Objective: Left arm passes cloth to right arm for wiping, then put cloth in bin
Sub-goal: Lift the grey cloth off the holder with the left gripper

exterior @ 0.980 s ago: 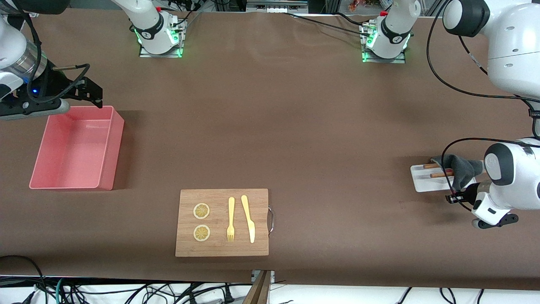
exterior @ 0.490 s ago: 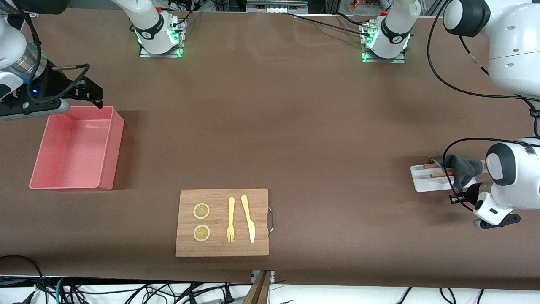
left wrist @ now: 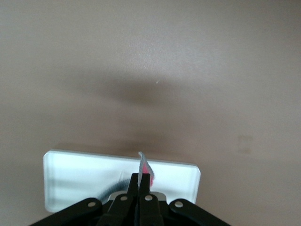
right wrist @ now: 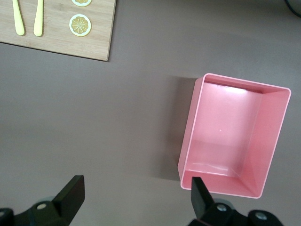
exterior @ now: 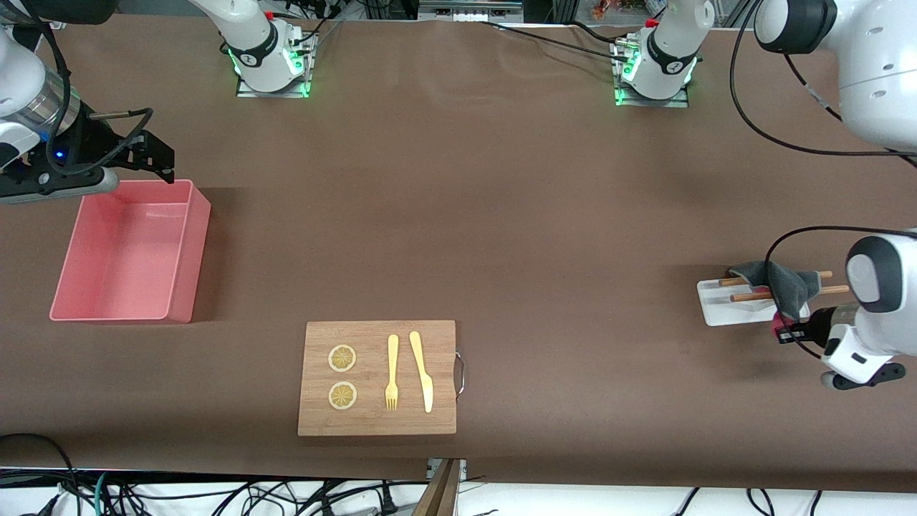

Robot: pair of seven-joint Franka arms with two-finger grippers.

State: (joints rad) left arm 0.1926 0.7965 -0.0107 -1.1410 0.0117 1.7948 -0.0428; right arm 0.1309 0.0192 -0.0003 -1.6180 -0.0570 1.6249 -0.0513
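The dark grey cloth (exterior: 784, 285) hangs over two wooden rods (exterior: 749, 295) on a small white tray (exterior: 716, 307) at the left arm's end of the table. My left gripper (exterior: 779, 331) is beside the tray, shut on a thin edge of the cloth (left wrist: 143, 167) that carries a pink tag. The pink bin (exterior: 188, 251) stands at the right arm's end. My right gripper (exterior: 152, 159) hovers open over the bin's corner farthest from the front camera. Its wrist view shows the bin (right wrist: 187, 129) below, with nothing between the right gripper's (right wrist: 136, 188) fingers.
A wooden cutting board (exterior: 444, 358) lies near the table's front edge with two lemon slices (exterior: 342, 358), a yellow fork (exterior: 392, 369) and a yellow knife (exterior: 423, 369) on it. The white tray (left wrist: 80, 172) fills the space under the left fingers.
The left gripper has shut on the cloth's edge and risen a little. The right arm has not moved.
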